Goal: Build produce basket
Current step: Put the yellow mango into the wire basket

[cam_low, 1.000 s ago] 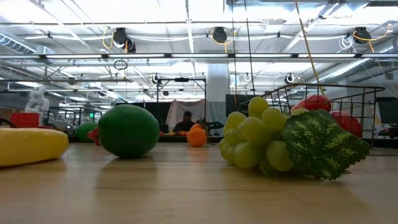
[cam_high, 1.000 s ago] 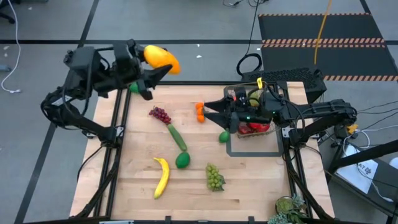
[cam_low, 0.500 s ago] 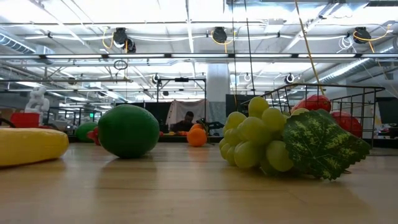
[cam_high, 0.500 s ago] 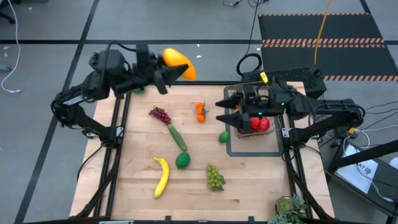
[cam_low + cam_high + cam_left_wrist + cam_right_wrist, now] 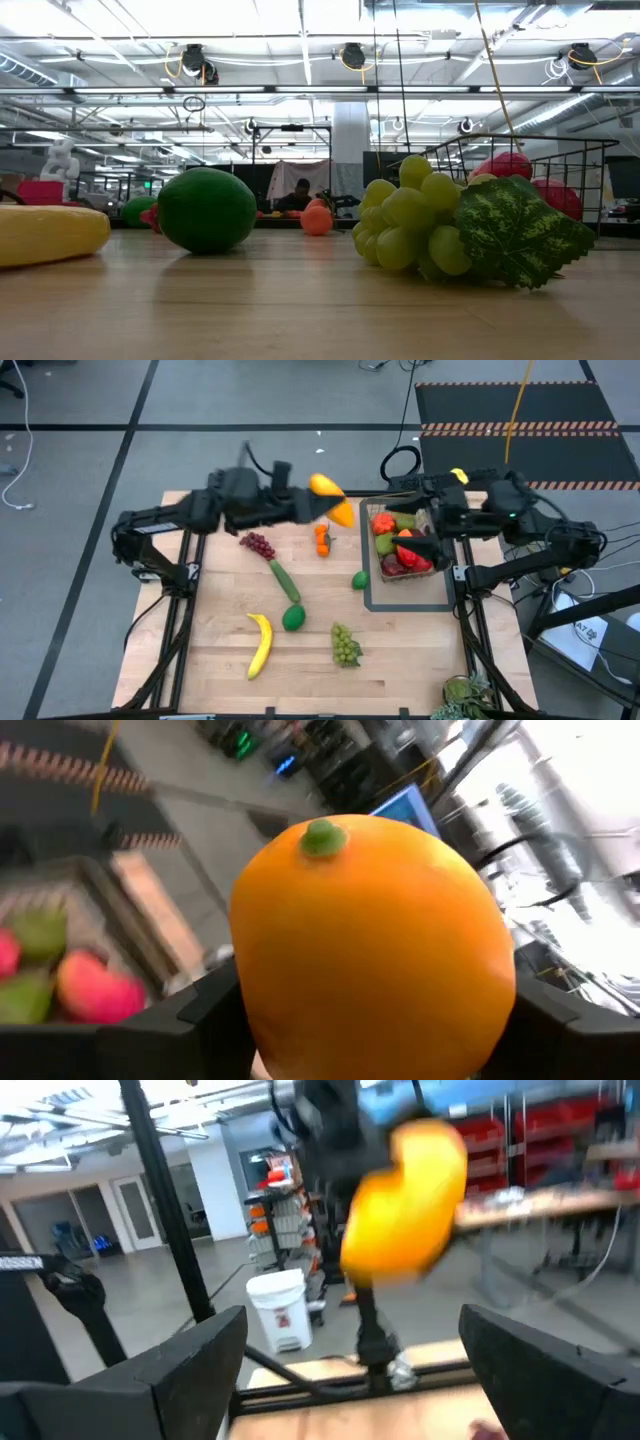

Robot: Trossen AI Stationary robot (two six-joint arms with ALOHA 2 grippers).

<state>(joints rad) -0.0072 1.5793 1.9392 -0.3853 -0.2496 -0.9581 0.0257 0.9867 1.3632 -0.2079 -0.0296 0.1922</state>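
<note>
My left gripper (image 5: 318,503) is shut on a yellow-orange mango (image 5: 331,498), held in the air over the table's far middle, just left of the basket; the mango fills the left wrist view (image 5: 370,950). The dark wire basket (image 5: 405,545) holds red apples and green fruit. My right gripper (image 5: 422,538) is open and empty over the basket's right part; its wrist view shows the mango (image 5: 405,1195) ahead. On the table lie purple grapes (image 5: 258,544), a cucumber (image 5: 285,580), a banana (image 5: 260,645), green grapes (image 5: 345,645), oranges (image 5: 321,538) and two limes (image 5: 293,618). My left gripper pinches the mango's two opposite sides (image 5: 250,990) between its two fingers (image 5: 205,1015). The fingers come about level from the table's left. The mango's green stem end (image 5: 323,837) shows at the top of the left wrist view. The mango is lifted clear of the table.
The basket stands on a flat dark tray frame (image 5: 410,600) at the table's right. The low view shows green grapes (image 5: 450,230), a lime (image 5: 207,210) and the banana's end (image 5: 50,235) close by. A leafy green thing (image 5: 465,695) lies at the near right corner.
My left gripper has carried the mango from beyond the far left corner toward the table's right, up to the basket's left side, still lifted clear. My right gripper has drawn back toward the right edge, uncovering the fruit in the basket.
</note>
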